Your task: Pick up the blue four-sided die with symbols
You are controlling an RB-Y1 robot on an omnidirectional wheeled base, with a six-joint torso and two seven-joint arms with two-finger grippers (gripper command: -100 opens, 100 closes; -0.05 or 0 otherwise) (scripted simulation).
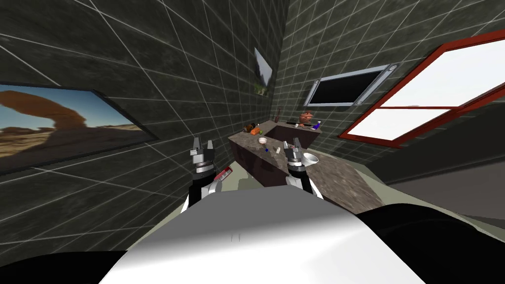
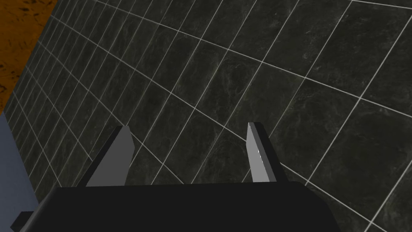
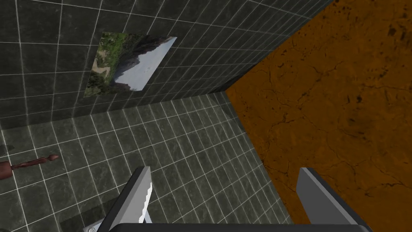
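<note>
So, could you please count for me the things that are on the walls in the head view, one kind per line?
Pictures: 2 (desert arch picture, mountain picture)
Screens: 1 (dark screen in a grey frame)
Windows: 1 (red-framed window)
Total: 4

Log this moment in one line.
left claw open | right claw open | blue die on counter, far end, ungrasped
</note>
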